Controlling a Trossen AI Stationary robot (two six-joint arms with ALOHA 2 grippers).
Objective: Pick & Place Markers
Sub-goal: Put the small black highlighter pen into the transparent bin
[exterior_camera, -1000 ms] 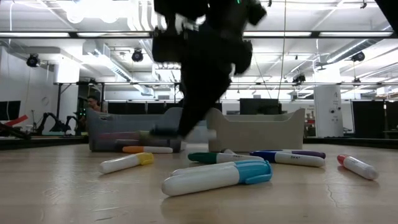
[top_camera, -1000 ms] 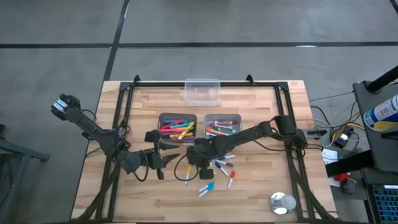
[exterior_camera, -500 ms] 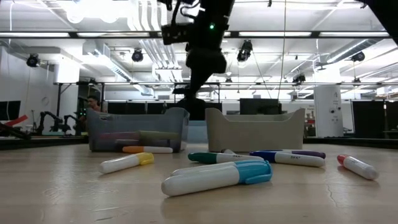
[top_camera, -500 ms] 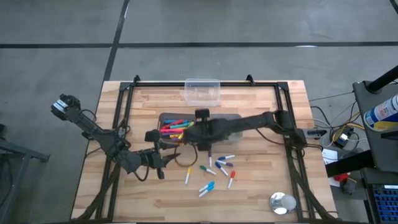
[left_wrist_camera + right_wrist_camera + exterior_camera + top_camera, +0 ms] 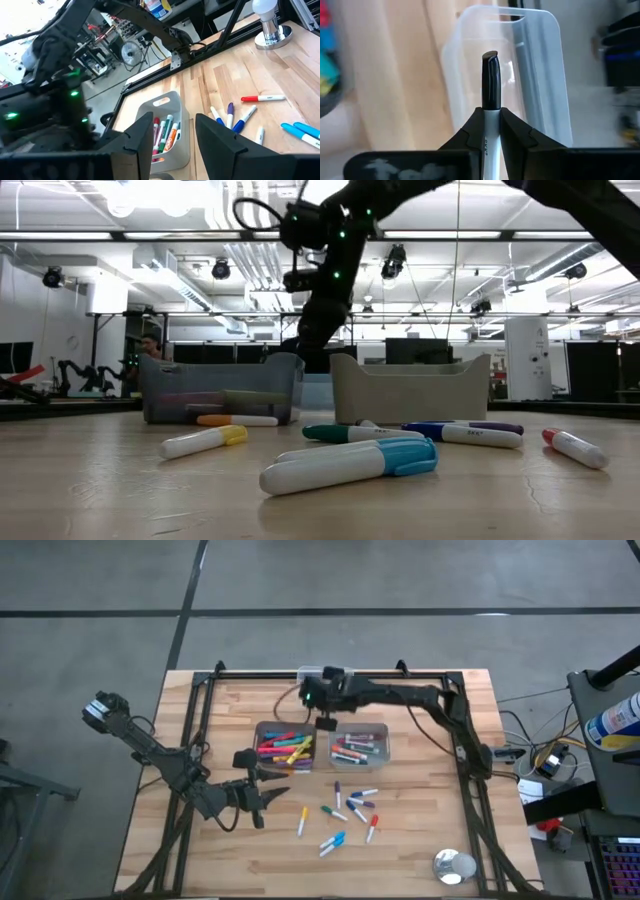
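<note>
Right gripper [image 5: 490, 131]: raised over the far middle of the wooden surface [image 5: 420, 850], above the clear plastic tub [image 5: 530, 75] at the far edge. Jaws pinching a white-barrelled marker with a black cap [image 5: 490, 85]; the barrel is clamped between the two fingers and the capped end sticks out past their tips, over the tub.

Left gripper [image 5: 275, 796]: raised over the near left of the surface, jaws spread with nothing between them, pointing toward the loose markers.

Left grey bin [image 5: 262, 730]: mid-surface, holding a heap of bright markers [image 5: 283, 748].

Right grey bin [image 5: 384, 730]: just beside the left one, holding more markers [image 5: 357, 746].

Loose markers [image 5: 345, 813]: scattered on the surface near the bins, to the right of the left gripper, caps in yellow, green, purple, blue and red.

Light bulb on a round silver base: near right corner, well apart from the rest.
</note>
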